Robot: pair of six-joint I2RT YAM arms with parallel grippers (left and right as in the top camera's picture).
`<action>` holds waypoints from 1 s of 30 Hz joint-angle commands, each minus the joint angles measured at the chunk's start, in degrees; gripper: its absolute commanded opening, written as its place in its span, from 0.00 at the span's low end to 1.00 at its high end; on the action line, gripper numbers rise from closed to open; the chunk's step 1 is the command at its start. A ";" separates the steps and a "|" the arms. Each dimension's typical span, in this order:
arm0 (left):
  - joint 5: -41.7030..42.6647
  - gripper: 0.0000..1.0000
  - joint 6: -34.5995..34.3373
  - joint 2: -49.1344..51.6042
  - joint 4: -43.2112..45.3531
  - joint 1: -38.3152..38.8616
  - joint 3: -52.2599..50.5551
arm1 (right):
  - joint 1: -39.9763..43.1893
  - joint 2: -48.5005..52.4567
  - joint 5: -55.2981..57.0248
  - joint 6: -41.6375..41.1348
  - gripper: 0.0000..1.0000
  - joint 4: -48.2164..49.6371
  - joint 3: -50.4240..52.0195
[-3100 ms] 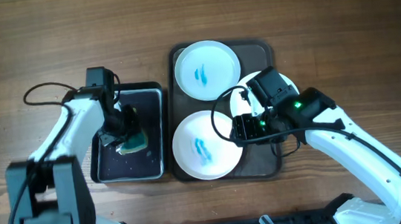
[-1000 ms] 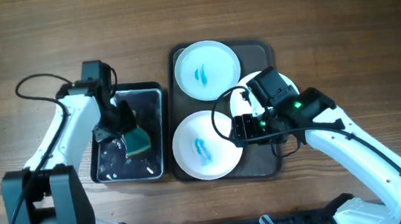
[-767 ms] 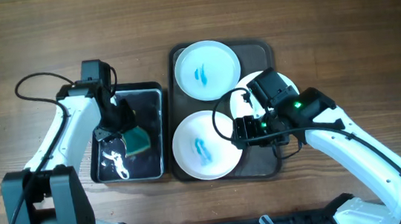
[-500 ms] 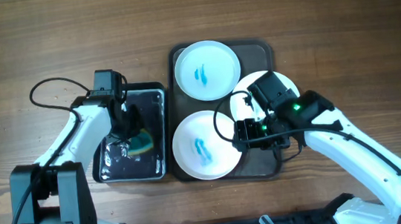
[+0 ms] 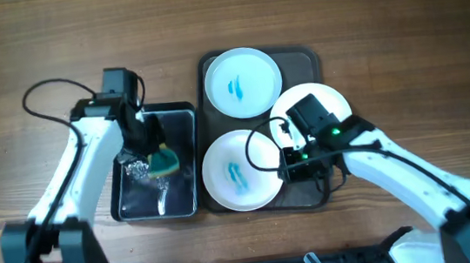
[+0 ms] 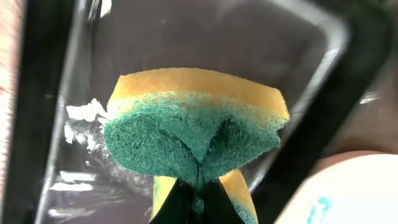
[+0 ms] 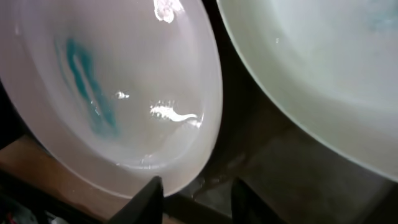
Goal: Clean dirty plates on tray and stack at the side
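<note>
Left claw [image 6: 198, 200] is now pressed hard onto the sponge [image 6: 196, 130], green scrub face puckered into a fold at the pinch, yellow back on top. It hangs over the wet basin of the black tray [image 5: 197, 166], which sits at 9 o'clock of the brown tray [image 5: 304, 52]. A moment back the sponge lay low in the water with the claw looser; now it is gripped and looks ready to carry across. Right claw [image 7: 199, 190] has slid toward 6 o'clock, uncovering more of the plate at 3 o'clock [image 5: 313, 104], and has narrowed. It stands part-spread astride the 3 o'clock rim of the near plate [image 5: 238, 173], one finger [image 7: 152, 190] over the plate, the other outside it above the tray floor; no bite on the rim shows yet. All three plates are on the brown tray. The far plate [image 5: 243, 80] at 12 o'clock and the near plate both show teal smears. My read: wetting is done, steadying the near plate is under way, and no plate is wiped or stacked on the counter [image 5: 399, 27].
</note>
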State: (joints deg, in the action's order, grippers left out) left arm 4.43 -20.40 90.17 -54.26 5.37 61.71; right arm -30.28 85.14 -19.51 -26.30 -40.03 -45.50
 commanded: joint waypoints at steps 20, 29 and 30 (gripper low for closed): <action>3.26 0.04 3.61 -7.34 -3.87 3.54 1.57 | -0.09 10.12 8.81 -5.42 0.14 19.63 0.35; 7.37 0.04 3.37 -7.30 -1.81 4.81 1.29 | -0.04 10.12 20.44 -13.55 0.04 15.74 0.35; 7.56 0.04 2.84 -7.28 -0.68 5.81 0.96 | -0.04 10.10 20.13 -13.55 0.04 15.69 0.35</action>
State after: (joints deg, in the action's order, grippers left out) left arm 8.47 -17.87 84.09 -57.39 8.88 62.33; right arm -30.70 94.17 -7.07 -35.40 -23.09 -45.58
